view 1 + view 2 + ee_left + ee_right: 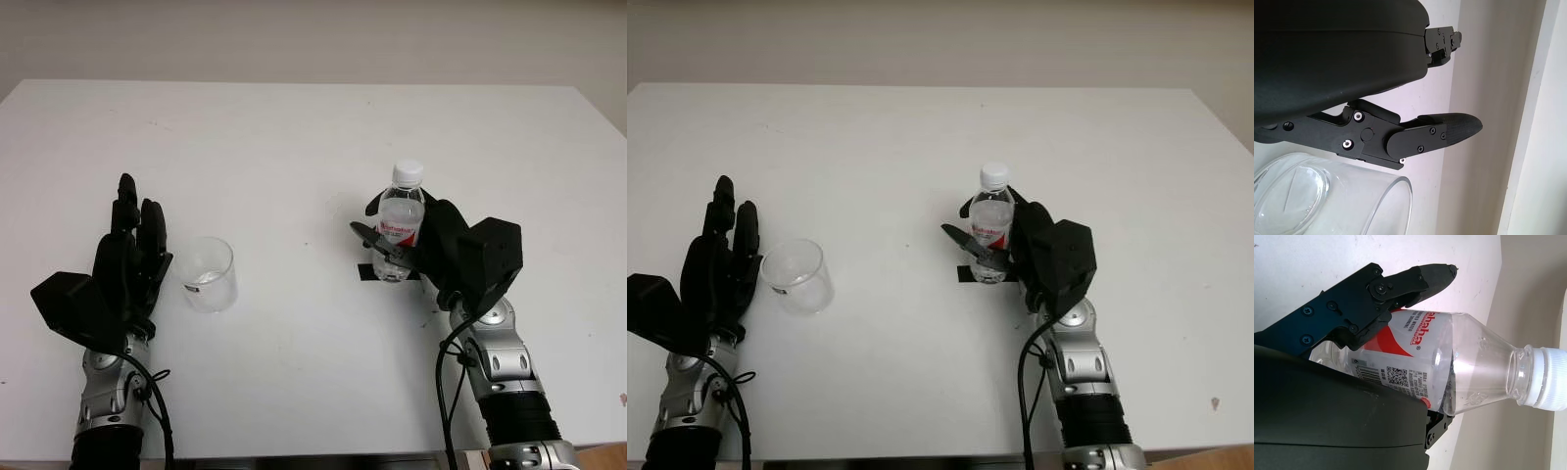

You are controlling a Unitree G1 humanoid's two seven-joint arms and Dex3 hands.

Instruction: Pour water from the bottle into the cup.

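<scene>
A clear plastic water bottle [400, 217] with a white cap and a red-and-white label stands upright at the table's right of centre. My right hand [390, 238] is wrapped around its lower half, with the thumb [1400, 284] lying across the label and the other fingers behind it. The cap [1551, 379] is on. An empty clear cup [208, 275] stands upright on the left. My left hand [137, 223] is open just left of the cup, palm toward it and a small gap away; the cup's rim [1376, 178] sits close under the thumb.
A short strip of black tape [364, 272] lies on the white table [294, 147] under the bottle's base. A pale wall runs behind the table's far edge.
</scene>
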